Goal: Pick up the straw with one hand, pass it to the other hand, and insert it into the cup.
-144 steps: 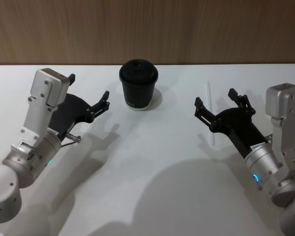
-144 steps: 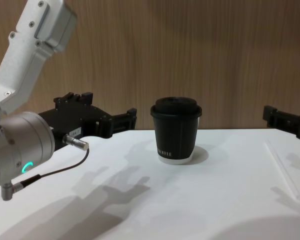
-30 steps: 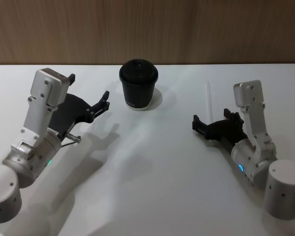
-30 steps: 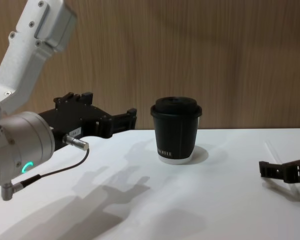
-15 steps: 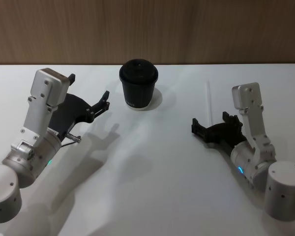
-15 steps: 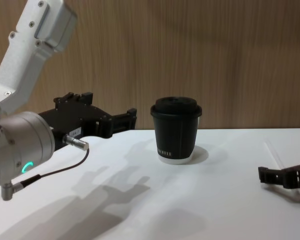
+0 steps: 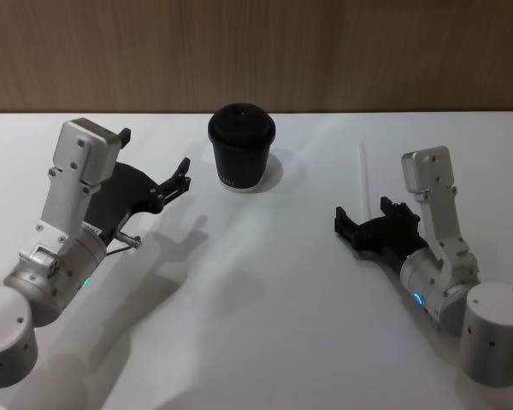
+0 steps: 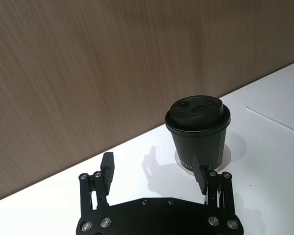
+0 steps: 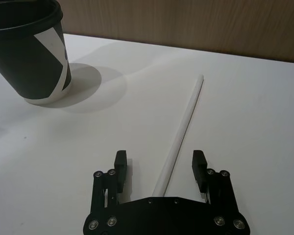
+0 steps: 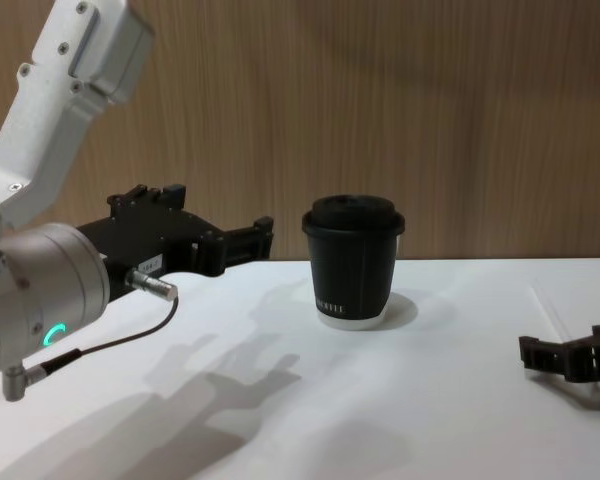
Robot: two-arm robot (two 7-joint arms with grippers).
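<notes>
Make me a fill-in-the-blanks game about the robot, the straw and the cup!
1. The straw lying on the table is coloured ____.
2. The open right gripper has the ____ between its fingers.
3. The cup stands upright with its ____ on.
4. The left gripper is open and holds ____.

Missing words: white; straw; lid; nothing.

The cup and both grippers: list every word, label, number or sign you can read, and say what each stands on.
Cup: a row of small white letters near its base, too small to read.
Left gripper, left of the cup: a small white sticker on its black body, too blurred to read.
Right gripper, jaws open astride the straw: no text.
</notes>
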